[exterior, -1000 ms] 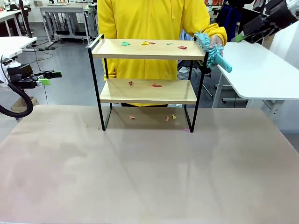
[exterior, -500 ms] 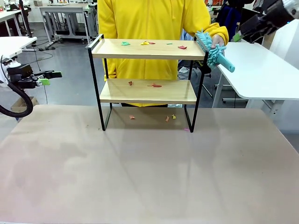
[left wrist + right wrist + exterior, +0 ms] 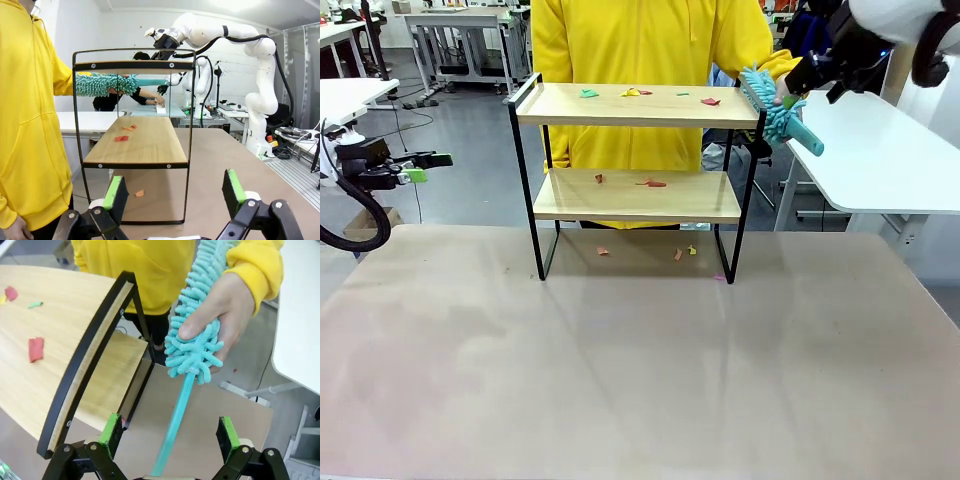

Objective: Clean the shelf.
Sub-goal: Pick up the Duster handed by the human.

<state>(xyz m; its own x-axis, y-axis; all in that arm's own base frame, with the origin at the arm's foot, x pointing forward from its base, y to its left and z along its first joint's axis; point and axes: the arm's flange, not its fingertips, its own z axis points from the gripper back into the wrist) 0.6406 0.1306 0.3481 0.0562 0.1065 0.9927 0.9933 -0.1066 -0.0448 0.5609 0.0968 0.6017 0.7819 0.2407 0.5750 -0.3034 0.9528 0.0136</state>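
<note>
Two-tier shelf [image 3: 620,108] littered; hand [image 3: 225,315] grips duster [image 3: 200,347] — right gripper [image 3: 168,433] agape.

The person [image 3: 650,60] wears a bright yellow hoodie with long, loose sleeves [image 3: 255,260]. The right arm [image 3: 260,65] is glossy white, built of rounded links, with a thin black cable [image 3: 245,37] running along it. The left gripper [image 3: 172,192] and right gripper [image 3: 170,435] are black, with green pads [image 3: 116,192] and small silver screws [image 3: 248,203]. A thick black hose [image 3: 355,235] loops behind the left gripper.
</note>
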